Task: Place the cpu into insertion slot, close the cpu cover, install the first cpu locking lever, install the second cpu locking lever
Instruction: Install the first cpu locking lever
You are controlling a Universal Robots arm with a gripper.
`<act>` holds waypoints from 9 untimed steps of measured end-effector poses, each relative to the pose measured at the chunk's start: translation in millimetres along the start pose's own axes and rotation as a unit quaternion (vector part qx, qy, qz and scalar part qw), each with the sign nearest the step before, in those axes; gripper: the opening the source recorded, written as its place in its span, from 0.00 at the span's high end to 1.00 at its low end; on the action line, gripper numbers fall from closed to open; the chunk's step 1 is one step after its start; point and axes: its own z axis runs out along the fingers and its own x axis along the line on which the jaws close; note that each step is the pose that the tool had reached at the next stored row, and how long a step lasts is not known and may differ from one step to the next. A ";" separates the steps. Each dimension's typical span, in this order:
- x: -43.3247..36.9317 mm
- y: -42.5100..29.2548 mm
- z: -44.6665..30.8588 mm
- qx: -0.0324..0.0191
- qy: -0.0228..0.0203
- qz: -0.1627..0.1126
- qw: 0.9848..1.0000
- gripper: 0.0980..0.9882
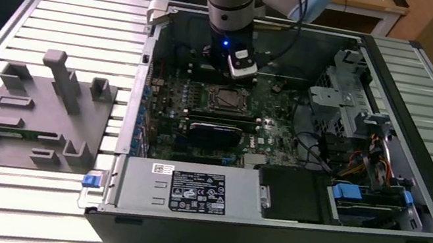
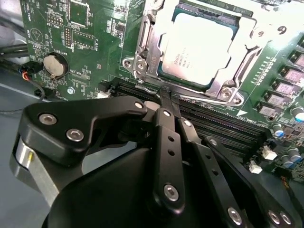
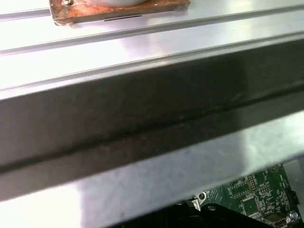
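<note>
cpu (image 2: 197, 47) seated in insertion slot (image 2: 152, 52), cpu cover (image 2: 247, 52) down over it; gripper (image 2: 165, 95) just beside socket edge, jaws pinched together, holding nothing

We see the silver-topped cpu (image 2: 197, 45) lying flat in the insertion slot (image 2: 147, 57), cpu cover (image 2: 247, 52) closed over its edges.
</note>
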 end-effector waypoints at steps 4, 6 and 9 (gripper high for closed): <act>0.7 1.6 0.8 0.002 -0.002 0.012 1.000 0.99; 0.9 2.2 1.1 0.003 -0.003 0.017 1.000 0.99; 1.2 2.9 1.5 0.004 -0.005 0.023 1.000 0.99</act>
